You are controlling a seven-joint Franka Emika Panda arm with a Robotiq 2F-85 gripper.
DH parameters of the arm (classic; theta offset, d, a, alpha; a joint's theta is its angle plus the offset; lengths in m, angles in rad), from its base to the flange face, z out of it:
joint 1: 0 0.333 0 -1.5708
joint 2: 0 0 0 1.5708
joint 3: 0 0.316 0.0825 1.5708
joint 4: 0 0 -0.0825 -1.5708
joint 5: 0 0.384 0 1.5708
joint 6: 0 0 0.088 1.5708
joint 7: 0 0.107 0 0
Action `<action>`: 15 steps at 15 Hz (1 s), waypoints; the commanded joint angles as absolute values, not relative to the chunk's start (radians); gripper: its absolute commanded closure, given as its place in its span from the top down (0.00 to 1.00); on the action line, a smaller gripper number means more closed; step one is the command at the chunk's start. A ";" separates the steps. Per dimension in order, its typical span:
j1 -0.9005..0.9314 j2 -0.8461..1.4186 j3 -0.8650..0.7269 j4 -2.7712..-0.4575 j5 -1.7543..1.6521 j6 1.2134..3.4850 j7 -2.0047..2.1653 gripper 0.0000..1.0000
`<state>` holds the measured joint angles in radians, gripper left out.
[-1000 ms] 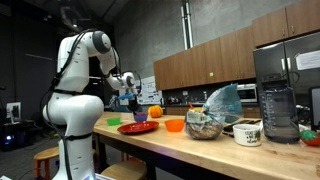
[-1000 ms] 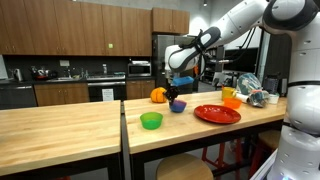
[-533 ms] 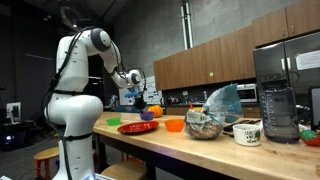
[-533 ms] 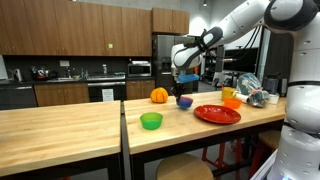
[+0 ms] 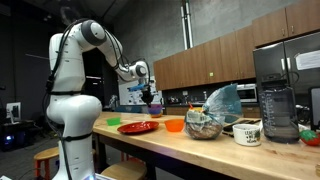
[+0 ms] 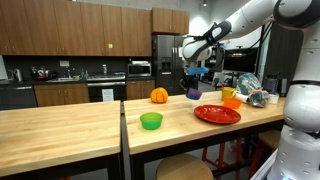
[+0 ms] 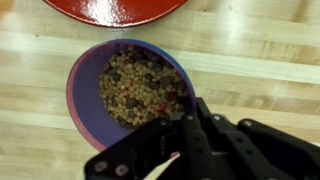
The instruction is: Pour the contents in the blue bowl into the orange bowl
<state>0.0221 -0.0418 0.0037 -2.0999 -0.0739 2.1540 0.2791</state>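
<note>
My gripper (image 6: 193, 86) is shut on the rim of the blue bowl (image 7: 115, 90) and holds it level in the air above the wooden counter. The wrist view shows the bowl full of small beige and dark grains (image 7: 135, 90). The blue bowl also shows in both exterior views (image 6: 193, 94) (image 5: 150, 103), raised above the counter. The orange bowl (image 6: 231, 101) (image 5: 174, 125) stands on the counter beyond the red plate (image 6: 217, 114) (image 5: 137, 127), apart from the gripper.
A lime-green bowl (image 6: 151, 121) sits near the counter's front. A round orange fruit (image 6: 158, 95) lies behind it. A bag in a bowl (image 5: 205, 122), a mug (image 5: 247, 133) and a blender jar (image 5: 279, 112) stand further along the counter. The red plate's edge shows in the wrist view (image 7: 115, 10).
My gripper has lifted the blue bowl off the counter and carried it sideways past the red plate toward the orange bowl.
</note>
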 commanded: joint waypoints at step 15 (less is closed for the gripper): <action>-0.164 -0.282 -0.187 -2.324 0.163 2.176 0.161 0.01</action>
<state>-0.1442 -0.2203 -0.1673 -2.2874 0.1158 2.1532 0.2024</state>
